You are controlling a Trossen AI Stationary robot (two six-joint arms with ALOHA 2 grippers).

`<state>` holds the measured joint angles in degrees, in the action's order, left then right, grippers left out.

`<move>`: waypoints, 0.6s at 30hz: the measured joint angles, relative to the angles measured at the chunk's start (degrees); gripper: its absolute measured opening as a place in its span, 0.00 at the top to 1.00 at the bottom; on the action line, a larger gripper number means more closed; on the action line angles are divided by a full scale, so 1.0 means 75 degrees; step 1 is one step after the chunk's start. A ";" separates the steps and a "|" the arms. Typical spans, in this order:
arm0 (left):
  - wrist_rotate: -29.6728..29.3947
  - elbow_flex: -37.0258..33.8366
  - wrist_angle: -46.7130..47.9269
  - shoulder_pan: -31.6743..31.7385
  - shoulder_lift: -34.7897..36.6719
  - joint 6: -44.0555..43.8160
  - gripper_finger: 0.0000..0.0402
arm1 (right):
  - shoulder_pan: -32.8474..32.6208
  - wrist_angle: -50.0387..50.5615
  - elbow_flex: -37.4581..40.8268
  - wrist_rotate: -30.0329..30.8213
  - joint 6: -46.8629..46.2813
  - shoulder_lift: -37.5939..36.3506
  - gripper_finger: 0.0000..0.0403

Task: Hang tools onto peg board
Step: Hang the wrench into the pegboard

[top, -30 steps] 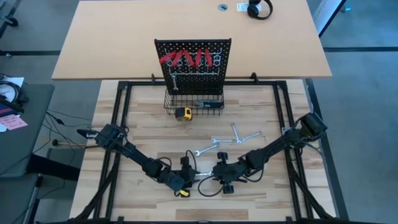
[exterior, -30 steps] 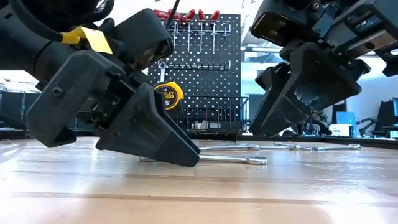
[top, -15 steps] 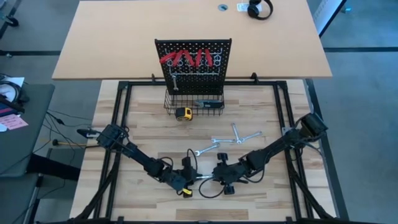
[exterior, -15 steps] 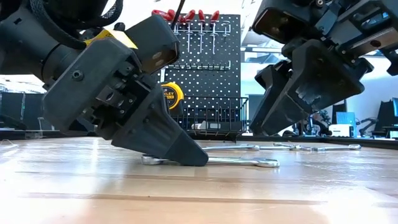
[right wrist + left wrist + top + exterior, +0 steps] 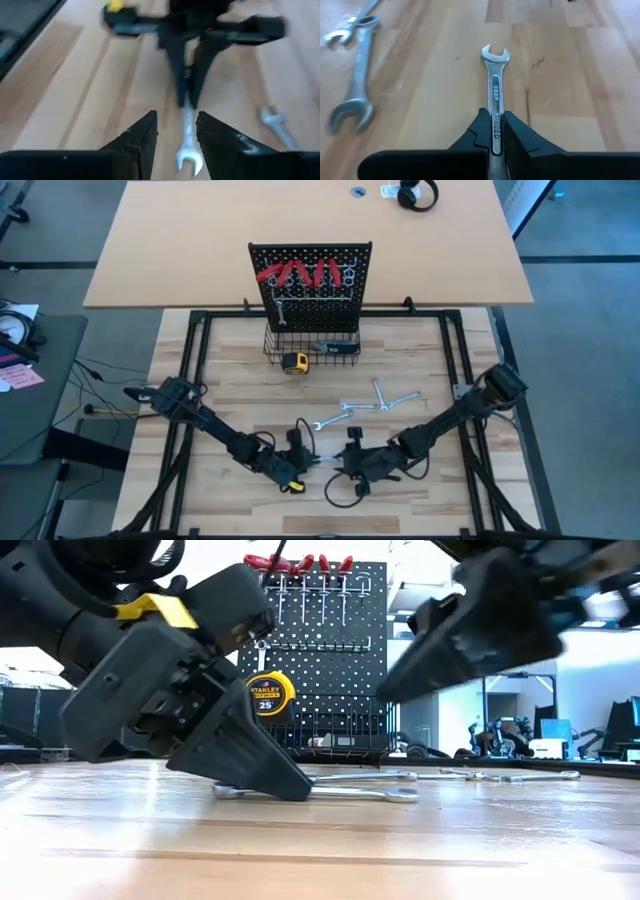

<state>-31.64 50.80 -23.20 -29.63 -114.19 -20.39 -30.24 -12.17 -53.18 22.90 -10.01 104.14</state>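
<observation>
Slippage is the risk — left gripper (image 5: 495,142) pinches the wrench (image 5: 495,90) near its middle; right gripper (image 5: 176,137), jaws apart and empty, sits just beside the wrench — a knock could twist it.

Bright, even light; right wrist view motion-blurred, tabletop (image 5: 320,850) glossy.

In the left wrist view, the wrench (image 5: 495,107) has its middle between the left gripper's (image 5: 494,131) fingers. Beside that wrench, 2 other wrenches (image 5: 355,75) look blurry. In the low view, the right gripper (image 5: 470,625) is smeared.
</observation>
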 joint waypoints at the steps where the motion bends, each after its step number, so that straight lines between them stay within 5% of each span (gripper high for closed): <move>1: -0.0054 0.0001 0.0004 -0.0026 0.0032 0.0049 0.97 | 0.0004 -0.0156 -0.0004 0.0095 0.0005 0.0075 0.63; 11: -0.0243 0.0124 0.0070 -0.0071 0.0094 0.0262 0.97 | 0.0399 -0.1708 -0.0027 -0.0035 -0.0109 0.1644 0.60; 18: -0.0227 0.0182 -0.0018 -0.0088 0.0120 0.0310 1.00 | 0.0659 -0.1639 -0.0122 -0.0497 -0.0056 0.1459 0.46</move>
<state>-33.34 52.16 -23.33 -30.29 -113.30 -18.06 -25.30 -24.46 -54.10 19.17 -10.43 115.08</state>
